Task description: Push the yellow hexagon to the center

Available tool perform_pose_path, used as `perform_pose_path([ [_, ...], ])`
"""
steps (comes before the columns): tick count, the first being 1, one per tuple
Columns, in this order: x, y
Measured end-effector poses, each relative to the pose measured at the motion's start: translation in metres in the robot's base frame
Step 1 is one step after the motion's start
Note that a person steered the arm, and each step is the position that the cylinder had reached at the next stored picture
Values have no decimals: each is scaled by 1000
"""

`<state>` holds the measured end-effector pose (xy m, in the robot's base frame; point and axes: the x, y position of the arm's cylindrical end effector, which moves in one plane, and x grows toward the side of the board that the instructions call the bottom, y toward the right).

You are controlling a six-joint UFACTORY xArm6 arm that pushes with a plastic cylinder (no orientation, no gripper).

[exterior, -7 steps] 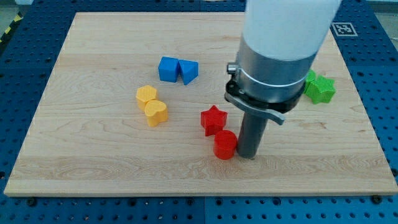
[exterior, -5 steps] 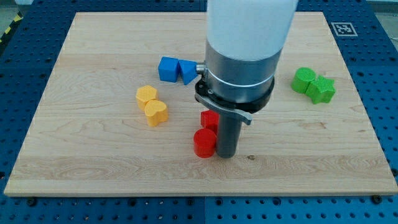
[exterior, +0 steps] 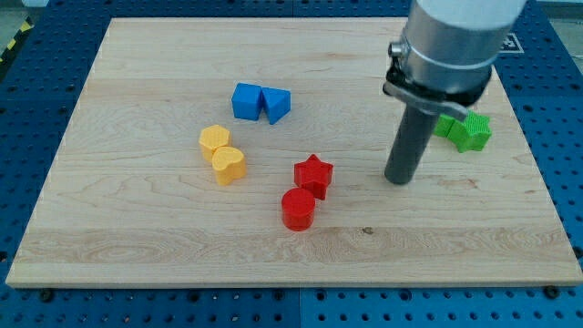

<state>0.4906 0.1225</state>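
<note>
Well to the view's left of my tip point(exterior: 398, 180), the yellow hexagon point(exterior: 214, 139); no jaws, just a bare rod.

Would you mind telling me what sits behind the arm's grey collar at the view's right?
Two green blocks sit there. Nearly all of the green star-shaped one shows clearly; the other is mostly covered by the grey collar and dark rod. My tip rests apart from all blocks.

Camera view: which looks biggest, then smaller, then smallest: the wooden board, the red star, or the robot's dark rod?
1. Wooden board, by far the largest.
2. Dark rod, ending at my tip, which stands to the view's right of the red blocks, apart from them.
3. Red star, the smallest.
</note>
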Motion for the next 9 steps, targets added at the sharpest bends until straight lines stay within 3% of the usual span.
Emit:
perform_pose_path([
  [2, -31, -15],
  [4, -53, -106],
  [6, -65, -137],
  [9, -71, -283],
])
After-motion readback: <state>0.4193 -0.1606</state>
